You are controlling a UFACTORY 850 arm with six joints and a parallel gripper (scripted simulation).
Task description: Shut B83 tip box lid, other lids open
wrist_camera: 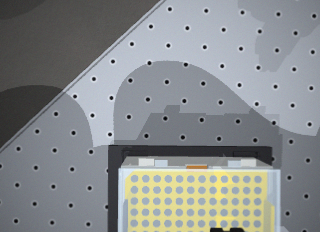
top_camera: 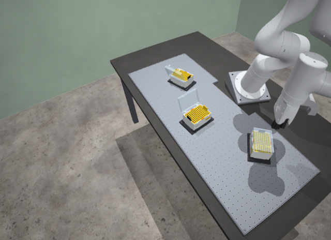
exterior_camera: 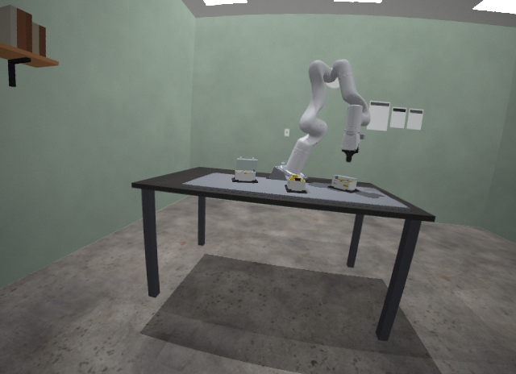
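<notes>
I see a dark matte table (top_camera: 149, 49) running from upper centre to lower right of the top view, and on it a pale grey plate (top_camera: 213, 162) dotted with a regular grid of small holes. The white, smooth, rounded arm (top_camera: 270, 63) fills the upper right.

Three white tip boxes sit on black holders, each holding a yellow rack of tips. The far box (top_camera: 181, 77) at upper centre has its clear lid tipped back. The middle box (top_camera: 197, 116) has its lid standing up. The near box (top_camera: 261, 144), at right of centre, has its clear lid lying flat over the rack; in the wrist view it (wrist_camera: 196, 194) fills the bottom centre. I can't read any sticker, so I can't tell which box is B83.

The gripper (top_camera: 280, 124) hangs above and just beside the near box, its black jaws together on nothing.
</notes>
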